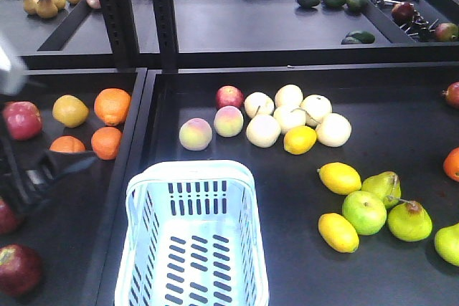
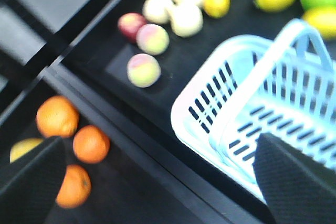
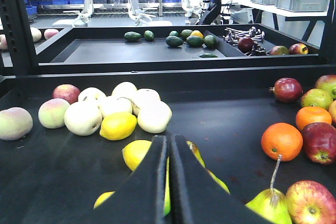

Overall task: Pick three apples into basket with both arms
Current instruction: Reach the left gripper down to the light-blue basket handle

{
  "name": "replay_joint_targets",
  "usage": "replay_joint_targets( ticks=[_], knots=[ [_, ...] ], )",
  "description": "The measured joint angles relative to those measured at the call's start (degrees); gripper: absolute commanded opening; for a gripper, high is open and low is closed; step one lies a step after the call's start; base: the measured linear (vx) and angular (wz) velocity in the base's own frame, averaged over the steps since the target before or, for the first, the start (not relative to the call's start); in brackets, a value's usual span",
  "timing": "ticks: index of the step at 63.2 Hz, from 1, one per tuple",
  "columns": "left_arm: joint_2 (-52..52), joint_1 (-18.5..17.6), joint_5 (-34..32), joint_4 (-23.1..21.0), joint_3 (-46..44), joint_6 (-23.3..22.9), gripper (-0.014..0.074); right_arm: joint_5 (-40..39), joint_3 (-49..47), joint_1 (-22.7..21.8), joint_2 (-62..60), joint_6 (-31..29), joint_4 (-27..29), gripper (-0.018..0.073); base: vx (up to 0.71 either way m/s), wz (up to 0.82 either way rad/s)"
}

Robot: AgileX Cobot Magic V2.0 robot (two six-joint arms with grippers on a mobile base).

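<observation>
The pale blue basket (image 1: pixel 192 238) stands empty at the front of the middle tray, and its corner shows in the left wrist view too (image 2: pixel 247 103). Two dark red apples lie at the left tray's front edge, one whole (image 1: pixel 18 269) and one half hidden behind my left arm (image 1: pixel 4 216). My left gripper (image 2: pixel 163 182) hangs open over the left tray, with nothing between its fingers. The left arm (image 1: pixel 57 166) looks blurred. My right gripper (image 3: pixel 168 148) is shut on nothing, low over lemons and pears. It is out of the front view.
Three oranges (image 2: pixel 91 143) and a brighter red apple (image 1: pixel 21 120) lie in the left tray. Peaches, pale fruit and lemons (image 1: pixel 287 123) lie beyond the basket, pears (image 1: pixel 366 211) to its right. More red apples (image 3: pixel 287 89) and oranges (image 3: pixel 282 141) lie far right. A black upright (image 1: pixel 163 12) stands behind.
</observation>
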Motion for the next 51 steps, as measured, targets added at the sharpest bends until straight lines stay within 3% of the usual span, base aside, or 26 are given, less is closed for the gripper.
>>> replay_joint_targets(
  ticks=[6,17,27,37,45,51],
  knots=[
    [5.2,-2.8,-0.1,0.0,-2.6,5.2,0.0666,0.0,0.0,0.0,0.0,0.0,0.0,-0.0009,0.0,0.0],
    [13.5,-8.4,-0.4,1.6,-6.3,9.6,0.0663,0.0,0.0,0.0,0.0,0.0,0.0,-0.0009,0.0,0.0],
    [19.6,-12.7,-0.4,7.5,-7.9,10.2,0.066,0.0,0.0,0.0,0.0,0.0,0.0,-0.0009,0.0,0.0],
    [24.3,-15.6,-0.6,9.4,-8.1,10.2,0.0655,0.0,0.0,0.0,0.0,0.0,0.0,-0.0009,0.0,0.0],
    [27.6,-17.0,-2.2,10.4,-8.1,10.2,0.0648,0.0,0.0,0.0,0.0,0.0,0.0,-0.0009,0.0,0.0],
    [30.1,-17.1,-3.2,13.5,-8.1,10.1,0.0647,0.0,0.0,0.0,0.0,0.0,0.0,-0.0009,0.0,0.0]
  ],
)
